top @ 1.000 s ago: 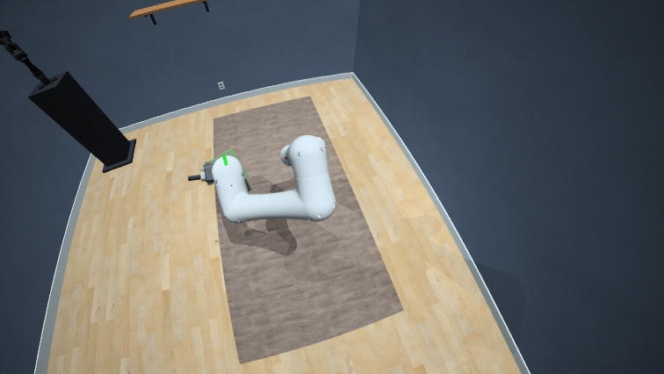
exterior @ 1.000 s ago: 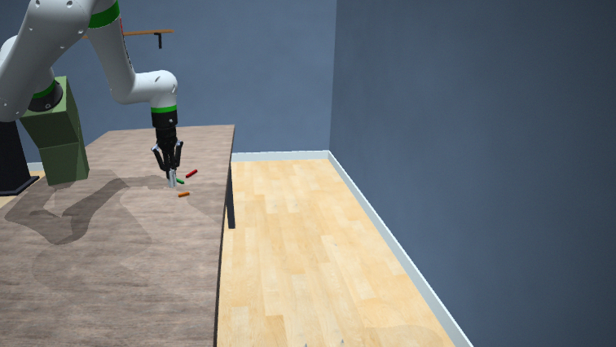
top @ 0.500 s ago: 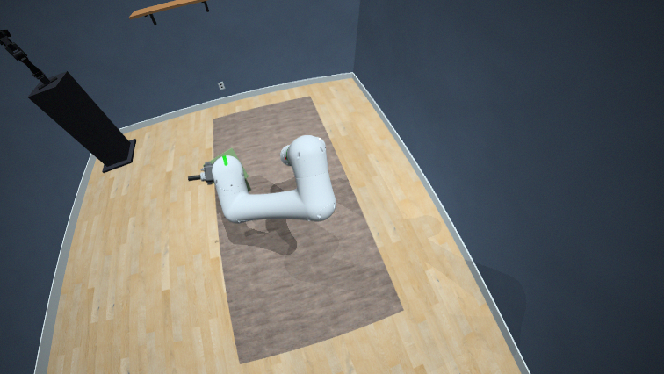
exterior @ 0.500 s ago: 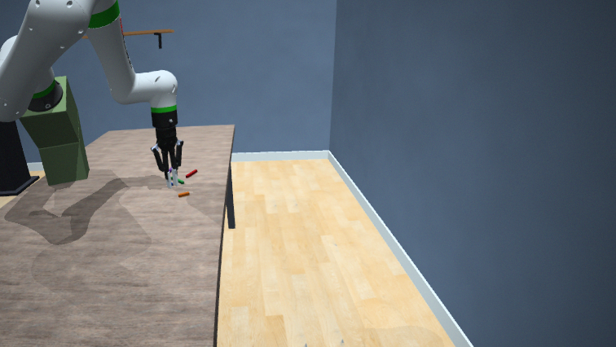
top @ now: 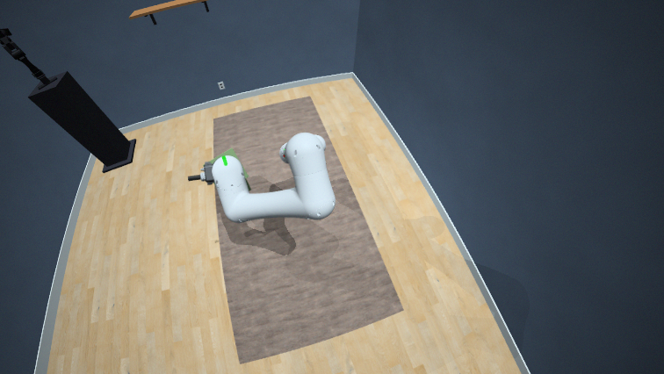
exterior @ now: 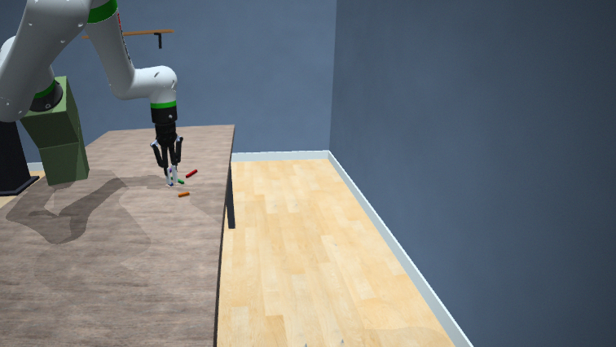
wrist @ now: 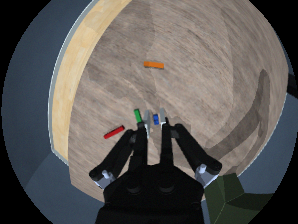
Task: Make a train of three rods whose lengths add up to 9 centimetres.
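My gripper [exterior: 171, 180] [wrist: 155, 114] stands upright with its fingertips down at the table top [exterior: 107, 258], and its fingers are slightly open. A short blue rod [wrist: 156, 119] [exterior: 170, 184] lies on the table between the fingertips. A green rod [wrist: 137, 115] [exterior: 180, 181] lies just beside the fingers. A red rod [wrist: 113, 132] [exterior: 191, 173] lies a little further off. An orange rod [wrist: 153, 64] [exterior: 183, 194] lies apart, towards the table's edge. In the top view the arm hides the gripper and the rods.
The table edge [exterior: 226, 189] runs close to the rods, with a drop to the wooden floor [exterior: 301, 241]. The green robot pedestal [exterior: 55, 129] [wrist: 233, 209] stands at the left long side of the table. A black stand [top: 76, 118] is on the floor.
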